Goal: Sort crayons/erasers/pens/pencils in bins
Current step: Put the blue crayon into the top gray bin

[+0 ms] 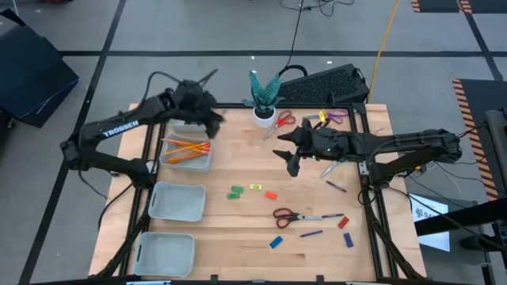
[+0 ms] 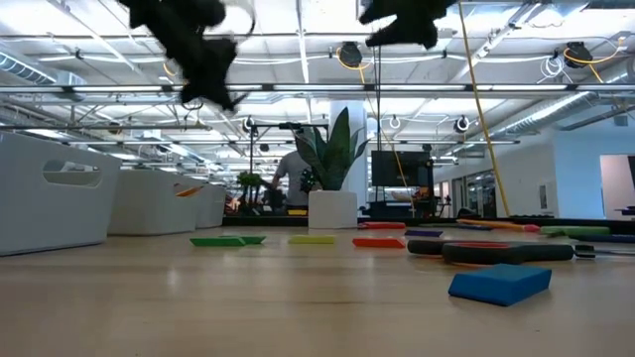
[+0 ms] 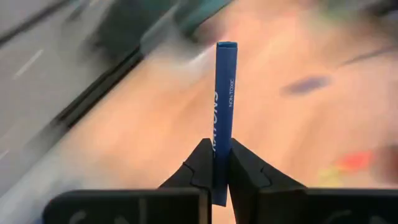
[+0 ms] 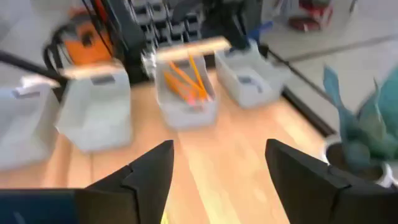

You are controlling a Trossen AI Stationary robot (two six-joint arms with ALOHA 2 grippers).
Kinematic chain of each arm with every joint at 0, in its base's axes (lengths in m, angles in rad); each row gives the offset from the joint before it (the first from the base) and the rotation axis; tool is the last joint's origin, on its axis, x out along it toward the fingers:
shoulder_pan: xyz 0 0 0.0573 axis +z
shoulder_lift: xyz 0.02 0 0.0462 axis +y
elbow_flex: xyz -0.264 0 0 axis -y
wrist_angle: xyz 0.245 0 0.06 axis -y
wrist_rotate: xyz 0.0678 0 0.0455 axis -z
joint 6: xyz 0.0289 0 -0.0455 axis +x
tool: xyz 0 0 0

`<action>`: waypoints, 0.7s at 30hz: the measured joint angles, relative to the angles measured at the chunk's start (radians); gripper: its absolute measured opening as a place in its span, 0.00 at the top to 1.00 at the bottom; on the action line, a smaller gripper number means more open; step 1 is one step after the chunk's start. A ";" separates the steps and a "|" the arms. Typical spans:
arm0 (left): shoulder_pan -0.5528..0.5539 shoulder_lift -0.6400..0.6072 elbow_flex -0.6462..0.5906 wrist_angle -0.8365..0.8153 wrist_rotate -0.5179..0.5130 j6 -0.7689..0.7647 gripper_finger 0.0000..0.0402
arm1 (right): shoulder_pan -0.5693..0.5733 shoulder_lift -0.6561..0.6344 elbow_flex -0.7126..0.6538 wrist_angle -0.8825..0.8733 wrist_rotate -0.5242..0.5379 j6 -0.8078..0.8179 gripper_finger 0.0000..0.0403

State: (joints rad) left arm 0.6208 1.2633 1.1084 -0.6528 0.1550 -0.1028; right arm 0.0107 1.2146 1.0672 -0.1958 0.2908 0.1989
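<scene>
Holding a dark blue crayon (image 3: pixel 222 112) upright between closed fingers, the left gripper (image 1: pixel 207 117) hovers near the table's far left corner, by the farthest bin (image 1: pixel 188 129). That crayon is pinched near its lower end, most of it standing clear above the fingertips. The right gripper (image 4: pixel 217 168) hangs above the middle of the table with its fingers spread wide and nothing between them.

Four pale bins line the table's left edge. One bin (image 1: pixel 186 153) holds the orange pencils (image 1: pixel 187 149); the two nearer bins (image 1: pixel 177 201) look empty. Sorting appears early: small coloured erasers (image 1: pixel 254 190) lie loose at the table's centre and near its front edge, and pens (image 1: pixel 310 233) rest toward the right side beside red-handled scissors (image 1: pixel 291 214). A potted plant (image 1: pixel 264 99) stands at the far edge.
</scene>
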 joint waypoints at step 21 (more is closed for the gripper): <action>0.378 0.425 -0.001 -0.224 -0.318 -0.103 0.88 | 0.023 0.102 0.001 -0.370 -0.035 0.088 0.38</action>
State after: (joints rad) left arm 0.9991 1.6887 1.1069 -0.8766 -0.1634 -0.2060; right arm 0.0336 1.3163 1.0679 -0.5654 0.2562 0.2873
